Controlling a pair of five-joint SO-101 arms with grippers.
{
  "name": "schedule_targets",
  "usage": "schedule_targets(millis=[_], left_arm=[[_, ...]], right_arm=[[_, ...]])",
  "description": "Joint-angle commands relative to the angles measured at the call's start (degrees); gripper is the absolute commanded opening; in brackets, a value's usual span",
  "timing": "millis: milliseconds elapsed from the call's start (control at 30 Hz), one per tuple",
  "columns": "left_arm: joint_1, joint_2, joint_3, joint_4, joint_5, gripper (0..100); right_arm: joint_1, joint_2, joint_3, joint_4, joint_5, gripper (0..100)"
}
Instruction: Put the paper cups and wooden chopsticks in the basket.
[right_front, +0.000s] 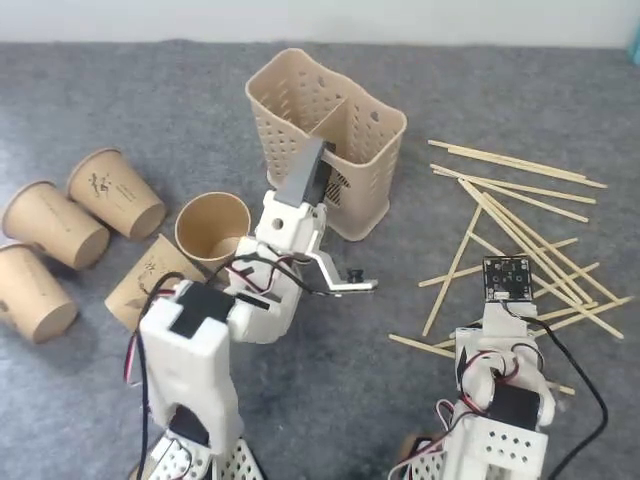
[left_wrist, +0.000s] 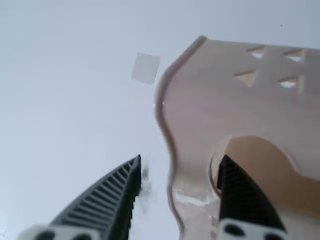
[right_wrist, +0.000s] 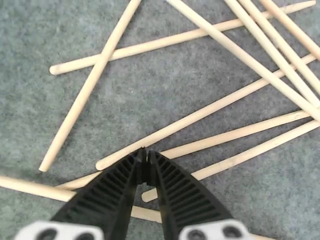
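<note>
Since the paper cups (right_front: 115, 190) and wooden chopsticks (right_front: 517, 164) all sit on the carpet (right_front: 400, 300) outside the basket (right_front: 372, 190), I judge nothing done: my left gripper (left_wrist: 182, 159) gapes empty at its wall, and my right gripper (right_wrist: 146, 151) is closed on nothing above the chopsticks.

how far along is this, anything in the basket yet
Done: nothing seen inside the basket. In hand: nothing; the left gripper is open at the basket's rim, and the right gripper is shut just above the chopsticks. Left: the paper cups and all the scattered chopsticks lie on the table.
</note>
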Motion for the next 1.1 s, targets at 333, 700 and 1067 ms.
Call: schedule_targets(millis=[333,700,1067], left_arm=[[-1.58,-18.9,12.35,5.98,2.55,23],[-2.2,-39.91,27.47,19.16,5.8,23],[-6.68,-57.23,33.63,38.86,7.82,23]], right_arm=[[0.57,0.22,-1.49,-1.19,0.79,0.7],[0.57,0.22,-1.49,-1.27,0.7,0.7],[0.57,0.22,-1.49,-1.27,0.62,0.7]])
